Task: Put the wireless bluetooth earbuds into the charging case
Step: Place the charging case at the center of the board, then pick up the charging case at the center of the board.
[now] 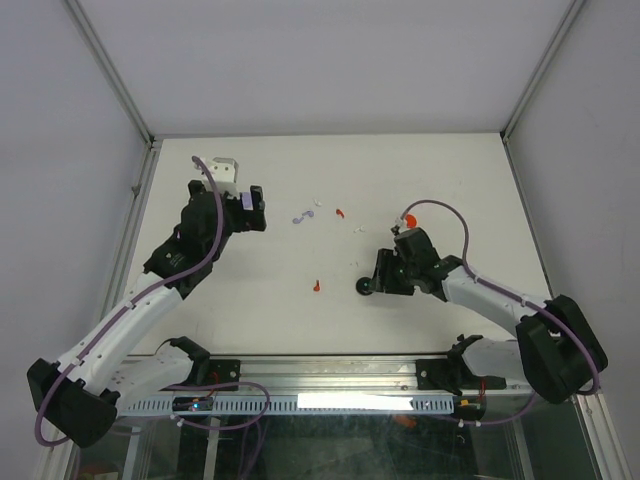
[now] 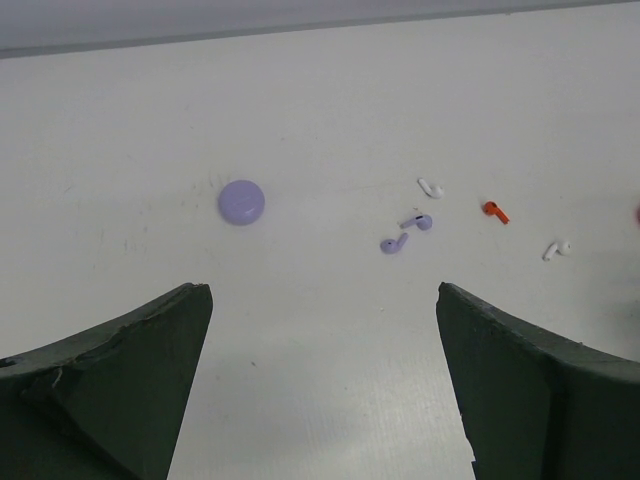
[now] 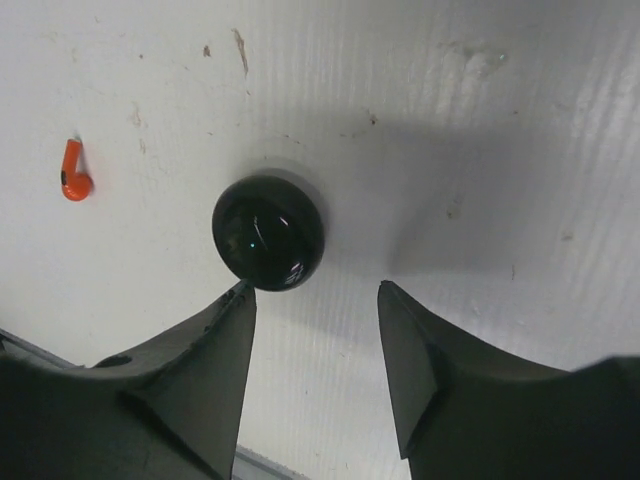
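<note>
A round black charging case [image 3: 268, 232] lies shut on the white table, just past my right gripper's left fingertip [image 3: 240, 296]. My right gripper [image 3: 315, 290] is open with nothing between its jaws; from above it [image 1: 372, 280] sits right beside the case [image 1: 365, 288]. A red earbud [image 3: 73, 172] lies left of the case. My left gripper [image 2: 322, 290] is wide open and empty, hovering at mid-left [image 1: 258, 210]. Ahead of it lie two lavender earbuds [image 2: 405, 232], two white earbuds [image 2: 430, 187] [image 2: 555, 249], another red earbud [image 2: 495, 211] and a lavender case [image 2: 241, 202].
A red object [image 1: 405, 217] shows behind the right arm's cable. A pale grey-white mount [image 1: 222, 165] sits at the back left on the left arm's wrist. Metal frame rails run along the table's left and right edges.
</note>
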Tool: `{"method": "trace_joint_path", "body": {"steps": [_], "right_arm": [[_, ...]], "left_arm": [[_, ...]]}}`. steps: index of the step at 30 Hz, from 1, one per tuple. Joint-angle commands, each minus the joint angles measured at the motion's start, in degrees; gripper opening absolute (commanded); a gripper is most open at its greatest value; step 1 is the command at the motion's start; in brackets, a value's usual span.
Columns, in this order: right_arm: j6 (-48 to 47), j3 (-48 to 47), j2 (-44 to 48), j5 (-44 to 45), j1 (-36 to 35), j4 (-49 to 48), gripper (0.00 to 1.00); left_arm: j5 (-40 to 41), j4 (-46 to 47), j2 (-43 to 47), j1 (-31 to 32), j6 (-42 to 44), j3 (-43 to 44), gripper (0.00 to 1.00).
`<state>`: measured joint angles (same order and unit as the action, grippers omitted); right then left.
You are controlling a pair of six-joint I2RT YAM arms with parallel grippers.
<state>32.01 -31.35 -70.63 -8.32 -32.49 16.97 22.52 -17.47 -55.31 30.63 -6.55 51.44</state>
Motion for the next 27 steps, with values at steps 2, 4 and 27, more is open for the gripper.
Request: {"method": "trace_joint_path", "body": {"steps": [2, 4, 27], "right_arm": [[-4.26, -6.73, 5.31, 9.4, 0.29, 3.96, 0.61], [-6.65, -8.81, 5.83, 14.35, 0.48, 4.39, 0.65], [-18.13, -24.14, -21.3, 26.55, 14.08, -12.61, 0.71]], "left_arm": [[1.1, 3.05, 2.87, -0.66, -0.59, -1.18, 0.99], [1.12, 3.67, 3.32, -0.75, -1.14, -1.63, 0.99], [0.51, 2.7, 2.84, -2.23, -3.92, -1.49, 0.99]]}}
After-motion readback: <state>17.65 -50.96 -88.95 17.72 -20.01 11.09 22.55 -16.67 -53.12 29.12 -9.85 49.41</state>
